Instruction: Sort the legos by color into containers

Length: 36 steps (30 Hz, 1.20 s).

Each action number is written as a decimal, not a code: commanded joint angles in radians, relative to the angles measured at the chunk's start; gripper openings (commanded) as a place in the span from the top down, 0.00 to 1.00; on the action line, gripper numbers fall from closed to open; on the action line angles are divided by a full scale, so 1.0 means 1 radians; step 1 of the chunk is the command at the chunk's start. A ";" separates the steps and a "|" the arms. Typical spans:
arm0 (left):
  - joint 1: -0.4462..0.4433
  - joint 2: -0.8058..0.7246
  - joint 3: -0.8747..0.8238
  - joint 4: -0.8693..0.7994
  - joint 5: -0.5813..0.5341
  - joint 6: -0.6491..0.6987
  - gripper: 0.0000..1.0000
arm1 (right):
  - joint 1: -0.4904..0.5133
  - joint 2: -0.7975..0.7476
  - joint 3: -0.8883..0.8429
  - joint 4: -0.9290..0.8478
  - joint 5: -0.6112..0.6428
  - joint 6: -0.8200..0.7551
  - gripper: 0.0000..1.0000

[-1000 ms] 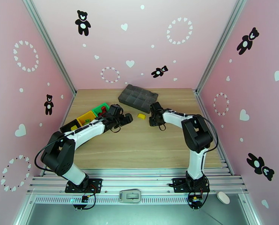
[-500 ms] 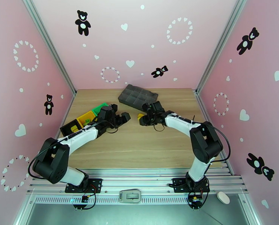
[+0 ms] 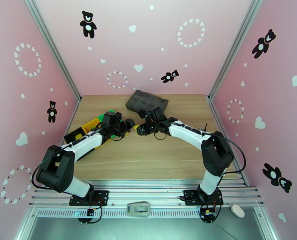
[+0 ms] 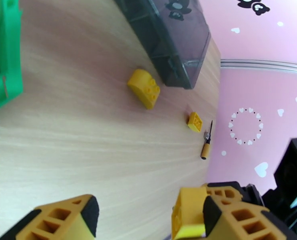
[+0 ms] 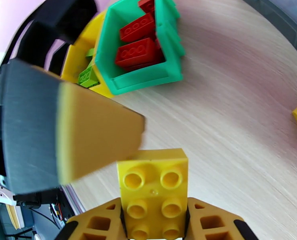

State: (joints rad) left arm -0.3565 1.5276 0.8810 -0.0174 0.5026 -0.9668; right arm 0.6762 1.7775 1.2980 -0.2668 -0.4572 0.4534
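Note:
My right gripper (image 5: 154, 223) is shut on a yellow lego (image 5: 153, 185), a studded block sticking out past its fingertips. In the top view the right gripper (image 3: 142, 129) meets my left gripper (image 3: 129, 124) just right of the containers. The left gripper (image 4: 148, 211) is open, and the yellow lego (image 4: 187, 218) lies against one of its fingers (image 4: 232, 219). That finger's pad (image 5: 96, 133) stands just left of the block. The green container (image 5: 142, 79) holds red legos (image 5: 136, 51). A light green lego (image 5: 88, 76) lies in the yellow container (image 5: 77, 57). The black container (image 3: 73, 135) is leftmost.
A dark grey compartment tray (image 3: 147, 101) lies at the back of the table. A curved yellow lego (image 4: 144, 88), a small yellow lego (image 4: 195, 121) and a small screwdriver (image 4: 206, 141) lie on the wood near it. Bare wood stretches toward the near edge.
My right gripper has carried the yellow lego leftward to the left gripper. The left gripper has drawn back toward the containers and its jaws have narrowed.

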 commanded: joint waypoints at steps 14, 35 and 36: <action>-0.001 -0.033 -0.113 0.148 0.141 -0.143 0.55 | 0.034 0.035 0.058 -0.005 0.073 -0.020 0.81; 0.022 -0.097 -0.156 0.097 0.120 -0.124 0.88 | 0.042 0.011 0.051 0.005 0.092 -0.006 0.55; 0.036 -0.110 -0.162 0.089 0.115 -0.121 0.88 | 0.039 -0.006 0.042 0.003 0.100 -0.007 0.47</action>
State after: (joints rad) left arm -0.3447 1.4628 0.7475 0.1341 0.6174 -1.1088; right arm 0.7227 1.8168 1.3258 -0.2882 -0.4076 0.4473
